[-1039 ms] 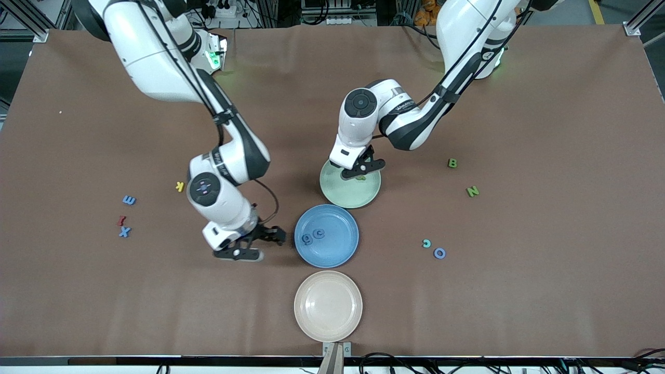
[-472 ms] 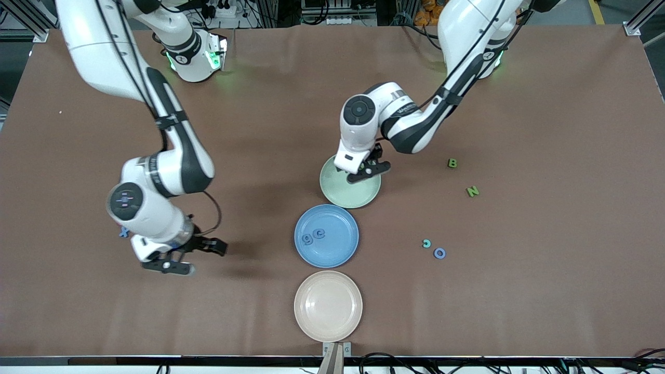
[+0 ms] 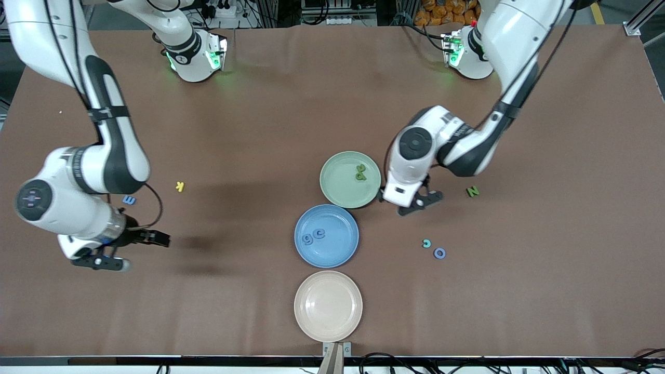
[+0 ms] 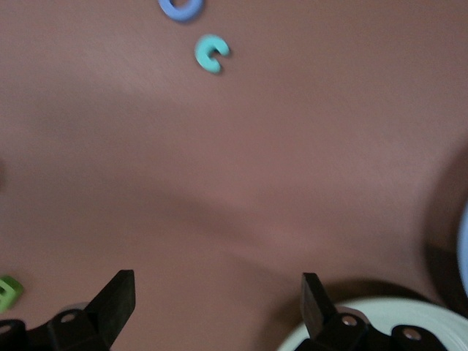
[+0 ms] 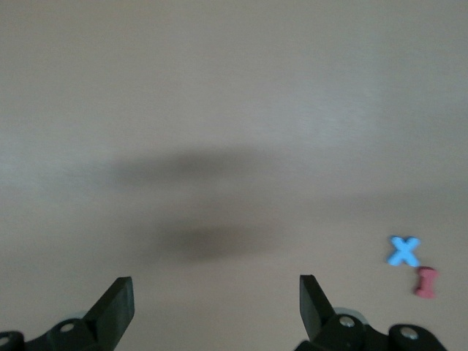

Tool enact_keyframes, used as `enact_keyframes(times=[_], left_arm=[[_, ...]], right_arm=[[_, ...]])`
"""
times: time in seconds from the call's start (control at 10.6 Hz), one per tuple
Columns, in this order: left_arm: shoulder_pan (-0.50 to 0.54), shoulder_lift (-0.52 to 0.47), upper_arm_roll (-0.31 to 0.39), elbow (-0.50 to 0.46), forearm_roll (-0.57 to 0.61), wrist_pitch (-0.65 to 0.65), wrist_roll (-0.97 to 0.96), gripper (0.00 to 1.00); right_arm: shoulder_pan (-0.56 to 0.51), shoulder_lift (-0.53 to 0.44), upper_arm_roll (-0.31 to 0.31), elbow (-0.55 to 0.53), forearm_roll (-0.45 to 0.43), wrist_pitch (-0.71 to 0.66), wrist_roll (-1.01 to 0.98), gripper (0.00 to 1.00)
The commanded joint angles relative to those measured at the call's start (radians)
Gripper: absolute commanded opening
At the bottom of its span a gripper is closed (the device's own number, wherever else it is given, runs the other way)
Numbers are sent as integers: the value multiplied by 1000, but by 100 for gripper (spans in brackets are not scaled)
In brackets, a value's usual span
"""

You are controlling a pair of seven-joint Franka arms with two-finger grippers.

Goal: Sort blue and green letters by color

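- Left gripper [image 3: 422, 200] over bare tabletop [image 3: 519, 270] beside green plate [image 3: 343, 195] — jaws released, nothing held; green letter [image 3: 360, 172] in that plate.
- Blue plate [image 3: 332, 254] holding two blue letters [image 3: 313, 236] — colours kept apart.
- Right gripper [image 3: 124, 249] jaws spread, empty, over tabletop near blue X [image 5: 404, 251], probably next.
- Green N [image 3: 472, 191], blue O [image 3: 439, 253] loose on tabletop, unsorted.

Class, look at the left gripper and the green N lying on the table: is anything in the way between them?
Nothing visible. The left gripper, open and empty, is beside the green plate; only bare table separates it from the green N, toward the left arm's end.
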Motion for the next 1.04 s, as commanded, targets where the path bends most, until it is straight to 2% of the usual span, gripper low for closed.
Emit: enact_keyframes(times=[0.0,0.28,0.57,0.66,0.85,0.94], left_arm=[[74,-46,-16,-12,13,-54,85,100],[121,-69,-19,-25,4,-124,183,100],[160,-101,-21,-64,4,-138,243,100],[172,-121,-21,-81,4,-138,257,100],[264,-164,-94,-141,3,-136,296,100],[269,-183,-94,-146,3,-136,300,100]], right_arm=[[-90,-53,20,-61,-13,-24,-89,100],[-188,-123,20,-176,-26,-12,-125,100],[-258,-169,20,-267,-39,7,-215,100],[-270,-182,20,-311,-39,55,-221,100],[-278,-192,19,-405,-39,167,-218,100],[-288,-191,19,-445,-39,215,-216,100]])
